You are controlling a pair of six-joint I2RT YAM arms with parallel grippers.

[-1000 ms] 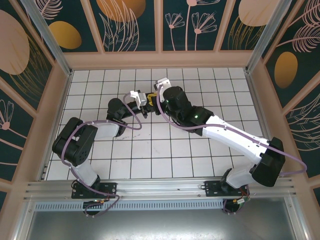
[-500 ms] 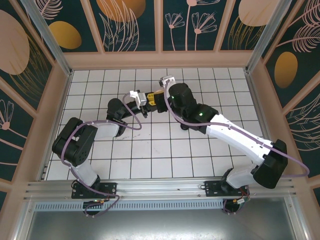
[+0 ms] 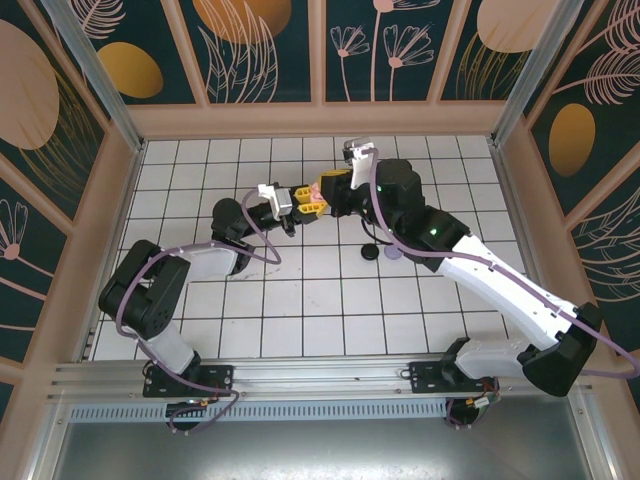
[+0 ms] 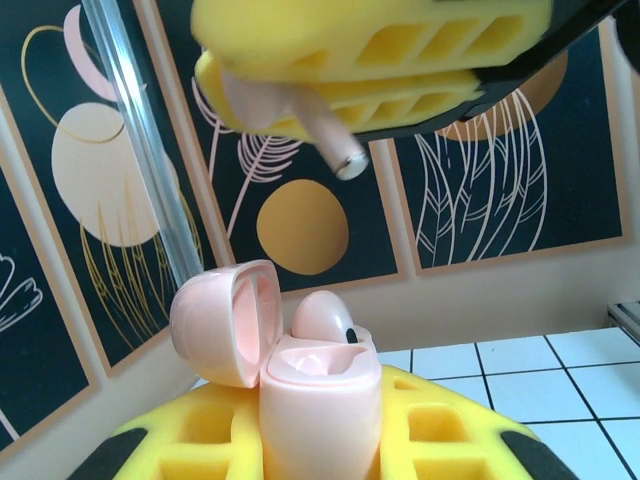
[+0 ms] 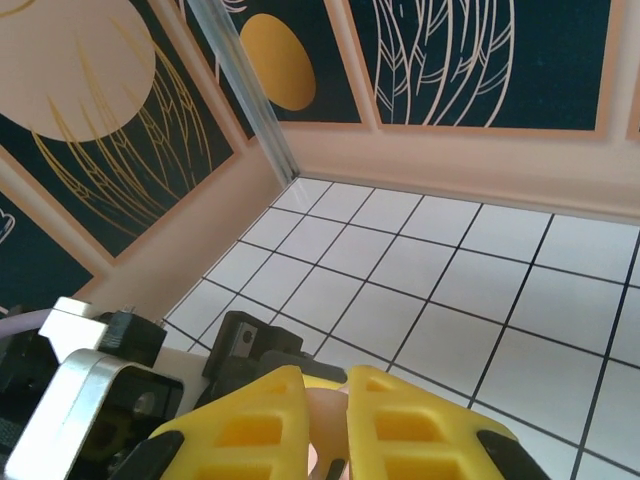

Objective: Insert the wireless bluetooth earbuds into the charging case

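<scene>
Likely lab: panel-walled, tiled robot cell point(image 3: 300, 300)

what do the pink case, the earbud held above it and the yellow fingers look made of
The pink case: probably smooth moulded plastic, with a satin finish and soft highlights on the open lid. The earbud: the same pale pink plastic, its stem ending in a shiny, metal-looking tip. The yellow fingers: matte, with ribbed open cells. Whether they are stiff plastic or rubbery is hard to tell.
</scene>
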